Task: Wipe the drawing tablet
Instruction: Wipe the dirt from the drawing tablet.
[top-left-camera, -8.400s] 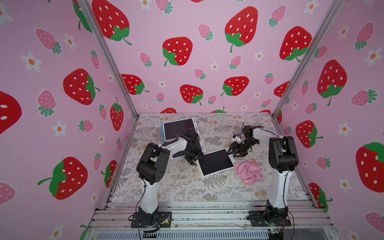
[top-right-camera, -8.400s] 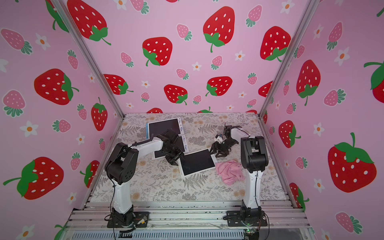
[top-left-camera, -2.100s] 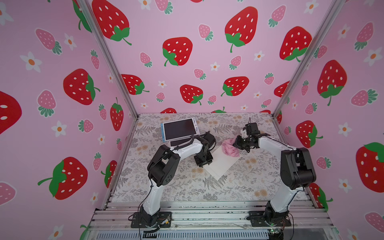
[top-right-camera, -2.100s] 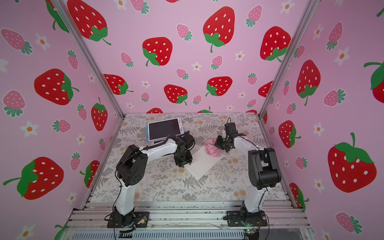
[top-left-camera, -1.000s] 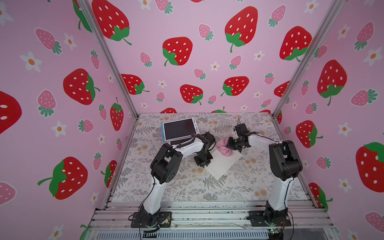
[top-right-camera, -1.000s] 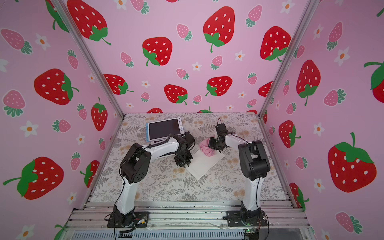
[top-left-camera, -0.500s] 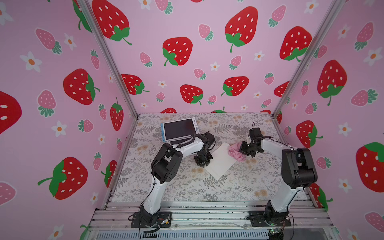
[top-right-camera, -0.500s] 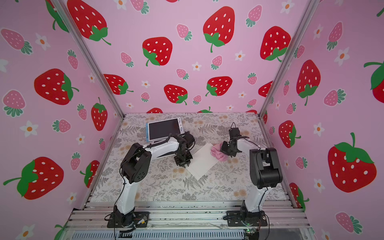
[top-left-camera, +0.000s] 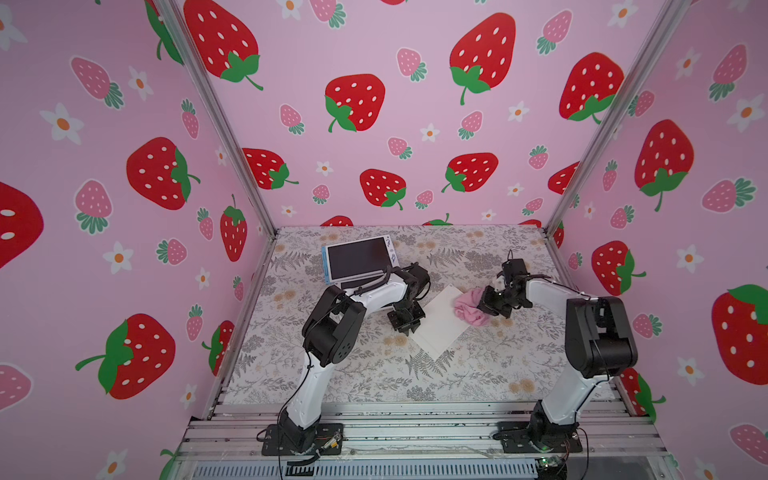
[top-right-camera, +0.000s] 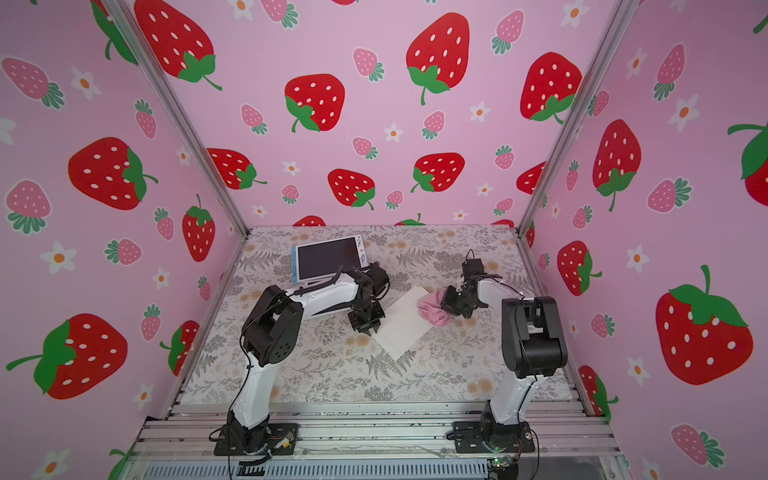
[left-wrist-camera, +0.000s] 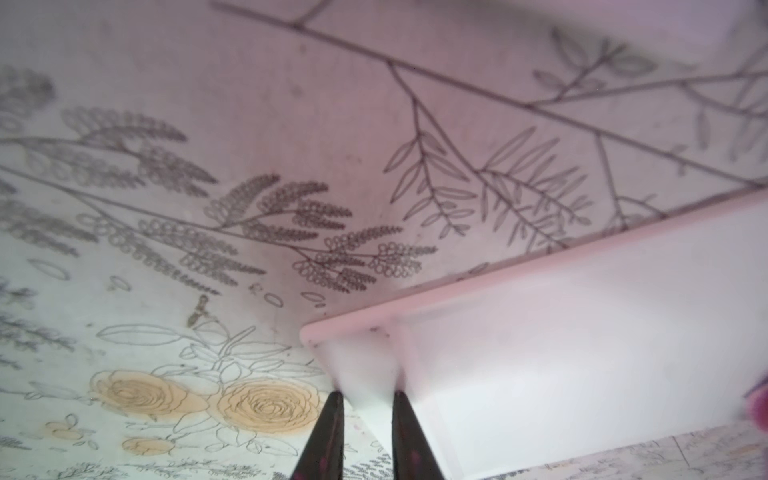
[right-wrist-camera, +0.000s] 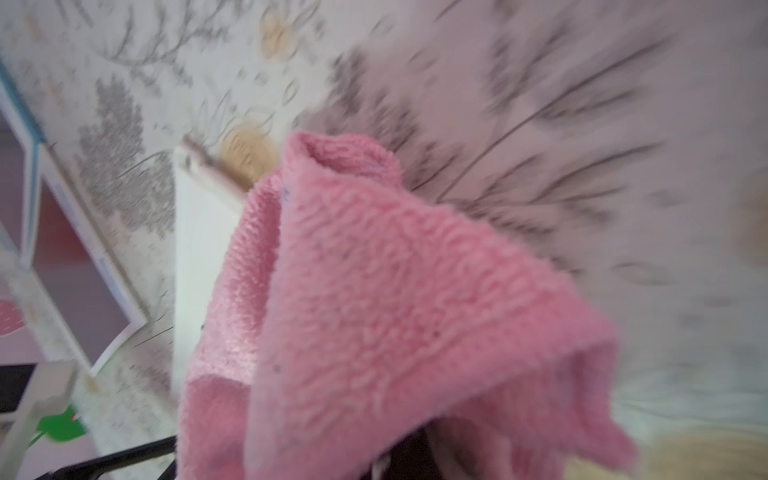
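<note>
in both top views the drawing tablet (top-left-camera: 440, 322) lies flat and skewed on the floral table (top-left-camera: 374, 374), turned over, its plain white back up; its long axis runs from the left gripper (top-left-camera: 406, 329) at its near-left corner away toward the right gripper (top-left-camera: 485, 301); the pink cloth (top-left-camera: 466, 309) sits on the tablet's far right edge, so the bare back lies leftward of that hand, and the right arm looks better placed for the stroke; a second tablet (top-right-camera: 328, 259) with a dark screen lies well apart at the back, near the strawberry-print walls (top-right-camera: 374, 124); in the left wrist view the two fingers (left-wrist-camera: 328, 436) stand either side of the tablet's (left-wrist-camera: 582, 332) corner, clamped on it, which should pin it; in the right wrist view, blurred, the cloth (right-wrist-camera: 395, 311) fills the frame, bunched in closed jaws it mostly hides, the tablet's white back (right-wrist-camera: 199, 249) just beyond it
</note>
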